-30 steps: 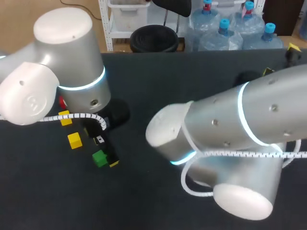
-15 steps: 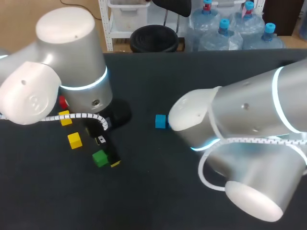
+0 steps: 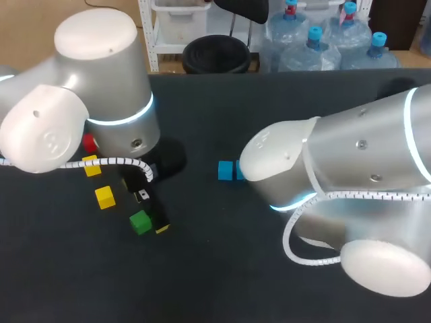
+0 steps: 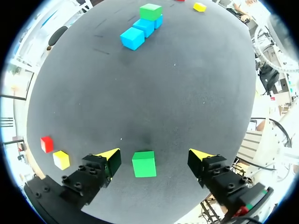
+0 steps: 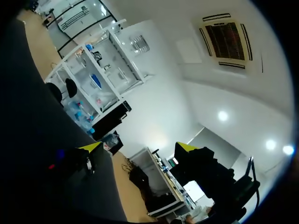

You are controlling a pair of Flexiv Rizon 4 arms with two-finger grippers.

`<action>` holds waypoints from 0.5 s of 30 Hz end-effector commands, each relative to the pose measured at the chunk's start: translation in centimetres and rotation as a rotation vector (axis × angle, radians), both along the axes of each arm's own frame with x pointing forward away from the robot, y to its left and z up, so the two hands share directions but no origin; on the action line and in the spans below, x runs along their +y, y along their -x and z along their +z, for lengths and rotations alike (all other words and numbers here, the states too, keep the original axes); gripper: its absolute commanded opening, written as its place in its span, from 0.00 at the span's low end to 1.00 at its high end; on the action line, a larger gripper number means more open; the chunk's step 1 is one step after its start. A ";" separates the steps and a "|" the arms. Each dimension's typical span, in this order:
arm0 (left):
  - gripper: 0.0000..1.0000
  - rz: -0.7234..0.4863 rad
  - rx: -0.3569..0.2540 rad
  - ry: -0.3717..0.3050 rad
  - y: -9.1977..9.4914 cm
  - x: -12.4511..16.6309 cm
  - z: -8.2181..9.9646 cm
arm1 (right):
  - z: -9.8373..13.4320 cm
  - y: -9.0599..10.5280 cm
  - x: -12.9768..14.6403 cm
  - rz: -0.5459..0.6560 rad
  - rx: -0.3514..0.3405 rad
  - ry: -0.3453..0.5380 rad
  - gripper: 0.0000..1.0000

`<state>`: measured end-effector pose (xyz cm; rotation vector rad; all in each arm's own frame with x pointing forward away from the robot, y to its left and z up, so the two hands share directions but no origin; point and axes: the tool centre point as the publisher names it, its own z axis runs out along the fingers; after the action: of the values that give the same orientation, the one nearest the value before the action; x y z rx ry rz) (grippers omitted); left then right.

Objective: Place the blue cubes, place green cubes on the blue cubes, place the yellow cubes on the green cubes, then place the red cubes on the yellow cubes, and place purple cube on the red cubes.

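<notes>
One green cube sits on the surface squarely between the left jaws, which stand wide with a gap on each side and neither tip touching it. Its faces look roughly square to the tips. The left arm is clearly nearer; the right jaws, also wide and empty, point off into the room. The blue cubes lie well off to the right and farther, one carrying a second green, with bare surface between.

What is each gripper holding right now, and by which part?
Nothing. The left gripper is open, a green cube lying untouched between its fingers; the right gripper is open and empty.
</notes>
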<state>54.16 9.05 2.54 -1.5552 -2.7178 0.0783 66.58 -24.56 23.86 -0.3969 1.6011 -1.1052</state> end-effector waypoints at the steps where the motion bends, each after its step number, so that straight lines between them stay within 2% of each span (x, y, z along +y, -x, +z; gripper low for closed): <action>1: 0.95 -0.004 0.002 -0.003 -0.1 -0.3 0.1 | -0.9 -2.7 2.0 0.068 0.018 -0.022 1.00; 6: 0.95 -0.010 -0.001 -0.003 0.0 -0.4 0.3 | -0.7 -6.9 3.7 0.140 0.017 -0.071 1.00; 10: 0.95 -0.008 0.000 -0.008 0.1 -0.3 0.4 | 0.5 -9.9 4.4 0.178 0.003 -0.066 1.00; 15: 0.95 -0.004 -0.002 -0.010 0.1 -0.2 0.5 | 1.7 -11.2 4.7 0.284 -0.026 -0.072 1.00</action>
<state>54.04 8.85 2.92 -1.5601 -2.7133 0.0644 77.62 -19.00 25.26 -0.5201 1.5196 -0.8634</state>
